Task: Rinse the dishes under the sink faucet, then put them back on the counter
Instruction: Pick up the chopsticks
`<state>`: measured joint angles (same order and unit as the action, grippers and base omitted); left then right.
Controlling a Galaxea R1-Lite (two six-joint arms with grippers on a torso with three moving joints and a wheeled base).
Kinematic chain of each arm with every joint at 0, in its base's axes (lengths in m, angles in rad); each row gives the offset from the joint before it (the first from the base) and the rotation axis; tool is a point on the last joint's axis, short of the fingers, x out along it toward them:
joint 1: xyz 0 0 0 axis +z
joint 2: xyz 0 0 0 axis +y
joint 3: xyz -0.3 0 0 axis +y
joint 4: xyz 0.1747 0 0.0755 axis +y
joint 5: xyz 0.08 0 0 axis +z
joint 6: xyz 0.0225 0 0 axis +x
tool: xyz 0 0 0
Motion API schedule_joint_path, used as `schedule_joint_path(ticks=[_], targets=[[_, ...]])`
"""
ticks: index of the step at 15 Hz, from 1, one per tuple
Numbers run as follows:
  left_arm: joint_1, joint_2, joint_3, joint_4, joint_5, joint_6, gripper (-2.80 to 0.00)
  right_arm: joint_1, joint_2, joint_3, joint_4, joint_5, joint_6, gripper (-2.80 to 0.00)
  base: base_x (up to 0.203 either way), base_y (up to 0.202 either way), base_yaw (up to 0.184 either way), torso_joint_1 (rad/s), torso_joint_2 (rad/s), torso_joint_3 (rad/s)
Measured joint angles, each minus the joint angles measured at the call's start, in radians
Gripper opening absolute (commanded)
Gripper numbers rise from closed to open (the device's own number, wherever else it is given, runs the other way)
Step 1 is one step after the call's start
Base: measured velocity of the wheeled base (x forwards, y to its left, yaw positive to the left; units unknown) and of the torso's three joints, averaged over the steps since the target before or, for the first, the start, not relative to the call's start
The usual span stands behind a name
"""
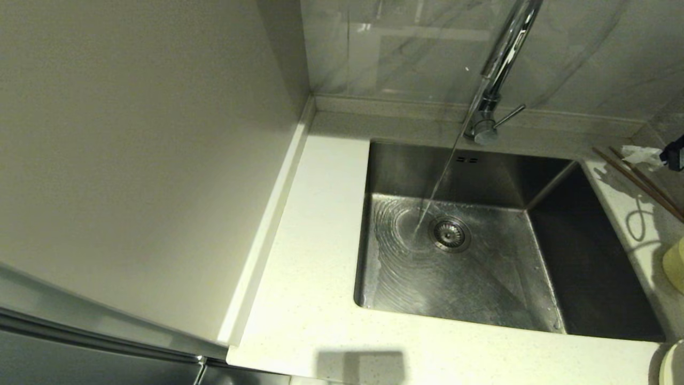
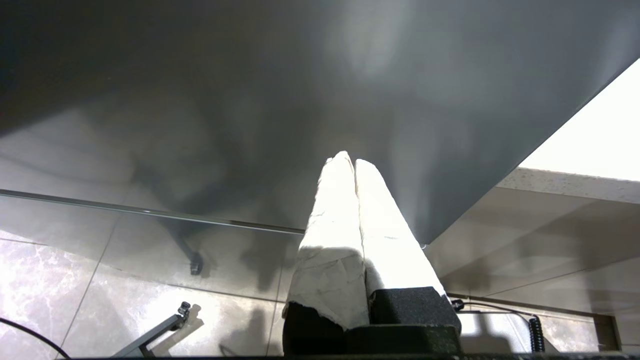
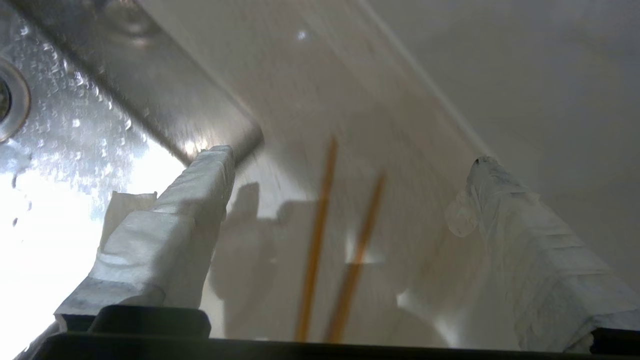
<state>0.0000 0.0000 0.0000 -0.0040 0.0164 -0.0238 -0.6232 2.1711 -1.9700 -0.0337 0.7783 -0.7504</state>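
**Now at the chopsticks: right end effector spread above them, tap running**

Plainly, the rinsing stage is set up but nothing is under the water. The sink faucet [image 1: 499, 69] pours a thin stream into the sink [image 1: 481, 278], landing just left of the round drain strainer [image 1: 450, 233], and the basin holds no dish.

The work is on the right side of the surface [image 1: 315, 299]. The right end effector [image 3: 350, 162] hangs over the strip of surface right of the sink with its cloth-wrapped fingers [image 3: 200, 185] released and set wide apart. The two chopsticks [image 3: 320, 235] lie between them, side by side on the surface, not touched by either finger. In the head view they show as thin brown sticks at the far right edge. Nearer along that same edge sits a pale yellow-green rounded shape, likely the bowl [image 1: 674, 264], and at the near right corner a cream-white rim that may be the plate [image 1: 672, 366]; both are cut off by the edge, so I cannot be sure.

The left end effector [image 2: 355, 162] is parked low beside the cabinet front on the left, its wrapped fingers clenched together on nothing.

I judge the step in hand to be picking up the chopsticks for rinsing. The next move calls for lowering until both fingers reach the surface, then closing across both sticks at once; being thin and flat-lying, they could roll apart or slip out.
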Motion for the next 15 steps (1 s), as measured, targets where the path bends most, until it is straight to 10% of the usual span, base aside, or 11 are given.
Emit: schedule_joint_path(ticks=[15], targets=[[0.000, 0.000, 0.000, 0.000, 0.000, 0.000, -2.80, 0.013, 0.207, -0.012, -0.539, -0.274, -0.166, 0.00, 0.000, 0.000, 0.000, 0.000, 0.00, 0.000]])
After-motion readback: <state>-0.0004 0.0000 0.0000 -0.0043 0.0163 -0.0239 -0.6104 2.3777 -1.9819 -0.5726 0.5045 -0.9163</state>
